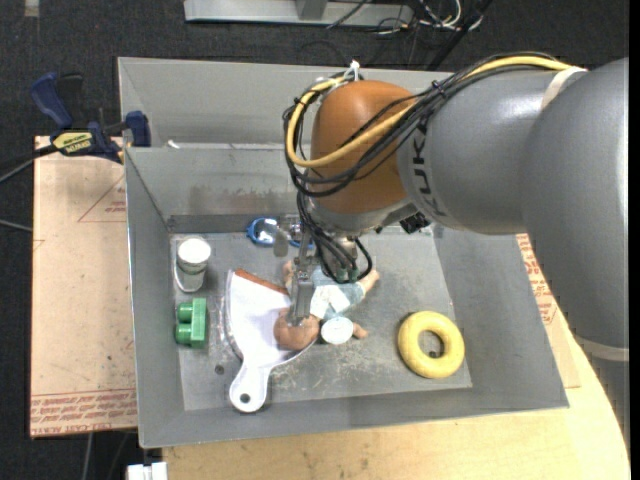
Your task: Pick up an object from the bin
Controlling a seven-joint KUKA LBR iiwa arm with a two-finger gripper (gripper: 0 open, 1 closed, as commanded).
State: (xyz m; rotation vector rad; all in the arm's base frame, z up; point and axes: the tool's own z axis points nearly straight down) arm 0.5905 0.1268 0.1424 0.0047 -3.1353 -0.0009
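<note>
My gripper point(301, 290) reaches down in the middle of the bin, below the orange wrist cover. Its tip stands right over a brown rounded thing point(296, 333) that lies on the wide end of a white flat spatula point(252, 340). Just right of the gripper lie a pale teal piece point(333, 299) and a small white round cap point(338, 331). A thin orange strip point(262, 282) sits at the spatula's upper edge, left of the gripper. I see nothing lifted off the bin floor.
A yellow ring point(431, 345) lies apart at the right. A green block point(190, 322) and an upright white-topped cylinder point(192, 262) stand by the left wall. A small blue thing point(263, 231) lies at the back. The arm covers the bin's back right.
</note>
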